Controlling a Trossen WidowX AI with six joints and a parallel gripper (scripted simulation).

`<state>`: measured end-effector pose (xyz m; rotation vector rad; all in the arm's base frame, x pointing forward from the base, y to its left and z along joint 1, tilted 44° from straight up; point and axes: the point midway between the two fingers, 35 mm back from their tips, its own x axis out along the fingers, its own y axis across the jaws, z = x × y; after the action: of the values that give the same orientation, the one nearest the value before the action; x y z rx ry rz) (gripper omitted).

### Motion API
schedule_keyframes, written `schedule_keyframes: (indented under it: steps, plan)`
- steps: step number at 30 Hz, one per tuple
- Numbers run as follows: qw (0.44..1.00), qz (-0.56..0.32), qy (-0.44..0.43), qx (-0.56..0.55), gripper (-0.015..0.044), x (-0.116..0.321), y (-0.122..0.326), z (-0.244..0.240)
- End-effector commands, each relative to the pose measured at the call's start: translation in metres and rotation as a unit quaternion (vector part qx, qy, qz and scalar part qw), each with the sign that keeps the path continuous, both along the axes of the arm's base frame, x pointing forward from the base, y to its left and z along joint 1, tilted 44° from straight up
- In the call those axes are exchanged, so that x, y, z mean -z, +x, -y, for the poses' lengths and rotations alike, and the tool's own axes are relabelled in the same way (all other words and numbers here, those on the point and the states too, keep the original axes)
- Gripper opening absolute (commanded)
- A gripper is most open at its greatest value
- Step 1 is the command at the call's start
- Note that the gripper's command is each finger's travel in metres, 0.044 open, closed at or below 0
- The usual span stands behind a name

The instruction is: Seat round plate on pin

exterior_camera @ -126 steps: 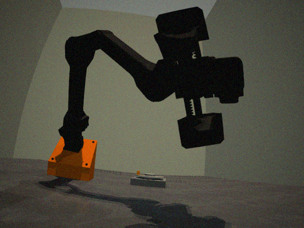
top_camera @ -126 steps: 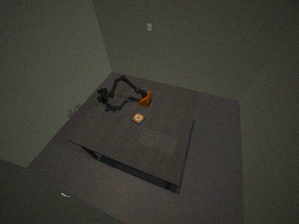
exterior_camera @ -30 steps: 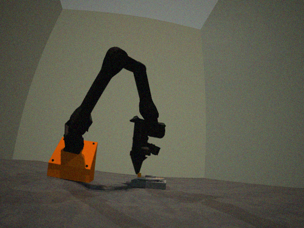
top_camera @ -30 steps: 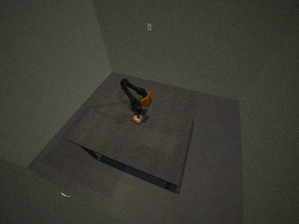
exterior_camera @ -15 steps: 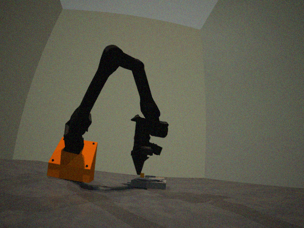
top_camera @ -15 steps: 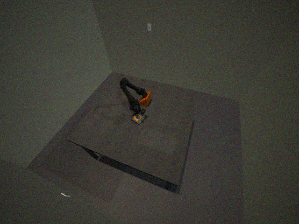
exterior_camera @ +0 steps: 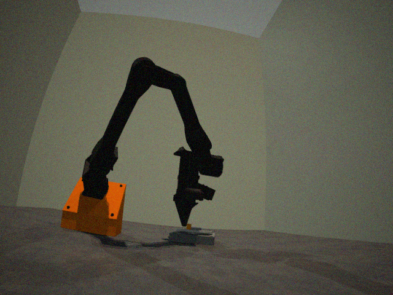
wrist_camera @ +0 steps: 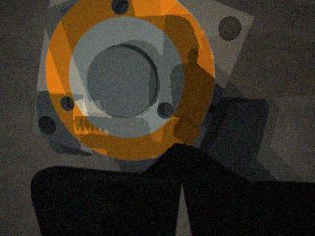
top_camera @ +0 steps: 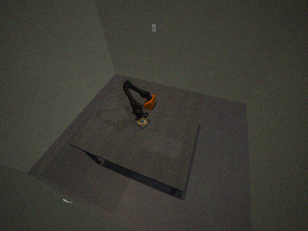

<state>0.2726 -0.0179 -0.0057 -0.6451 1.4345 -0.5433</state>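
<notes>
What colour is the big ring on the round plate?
Orange, around a pale grey inner ring; the round plate shows best in the wrist view.

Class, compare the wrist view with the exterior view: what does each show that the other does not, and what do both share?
Only the wrist view shows the round plate from above: its orange ring, grey inner ring, the central post and small dark holes in plate and base.

Only the exterior view shows the whole black arm arching from its orange mount, the walls, and the plate's tab standing up as a small orange nub just below the fingertips.

Both show the hand, shut and holding nothing, at the plate's edge above the grey base.
</notes>
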Motion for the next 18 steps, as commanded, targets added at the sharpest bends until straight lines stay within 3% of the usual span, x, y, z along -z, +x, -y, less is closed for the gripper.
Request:
schedule_keyframes:
  steps: [1,18]
  plan:
    - [1.000,0.001,-0.001,0.000,0.0000,-0.0036,0.0046,0.0027]
    - [1.000,0.001,-0.001,0.000,0.0000,-0.0109,0.0134,0.0023]
